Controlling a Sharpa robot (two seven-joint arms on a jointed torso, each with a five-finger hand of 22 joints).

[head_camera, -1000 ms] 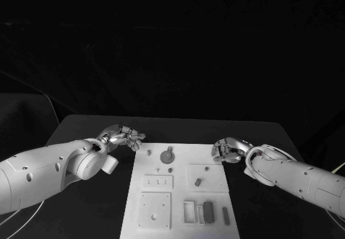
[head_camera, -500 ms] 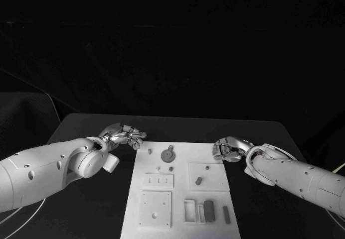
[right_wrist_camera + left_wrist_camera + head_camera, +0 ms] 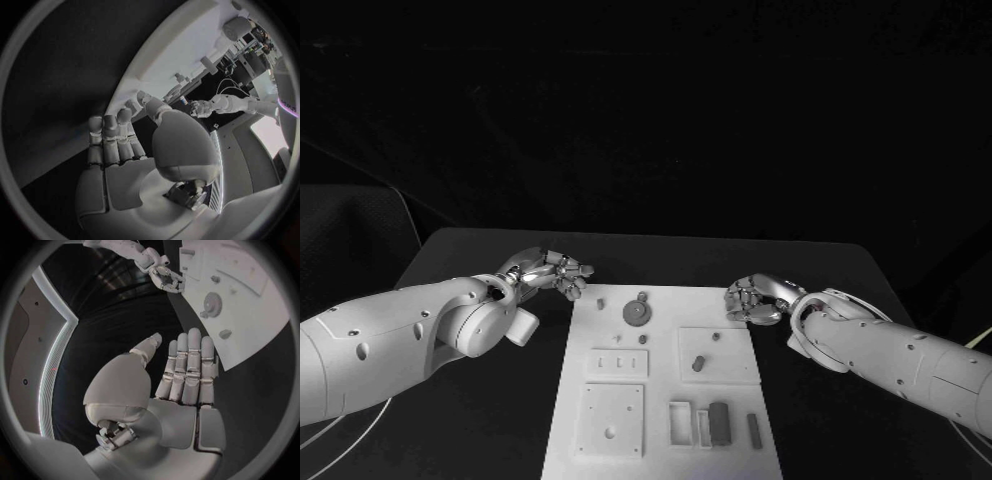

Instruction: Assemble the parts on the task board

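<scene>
The white task board (image 3: 664, 395) lies in the middle of the table. On it are a round toothed disc (image 3: 636, 312), a small peg (image 3: 600, 303), an oval piece (image 3: 698, 365), a dark block (image 3: 720, 422) and a slim bar (image 3: 753, 430). My left hand (image 3: 548, 272) hovers just off the board's far left corner. In the left wrist view its fingers (image 3: 186, 371) are straight, with nothing in them. My right hand (image 3: 759, 300) sits at the board's far right edge, and its fingers (image 3: 115, 142) are curled and empty. Neither hand touches a part.
Black table (image 3: 473, 420) surrounds the board on both sides. The left wrist view shows the board (image 3: 262, 325), the disc (image 3: 213, 301) and my right hand (image 3: 165, 275) beyond it. The right wrist view shows the board's edge (image 3: 175, 55) and my left hand (image 3: 201, 108).
</scene>
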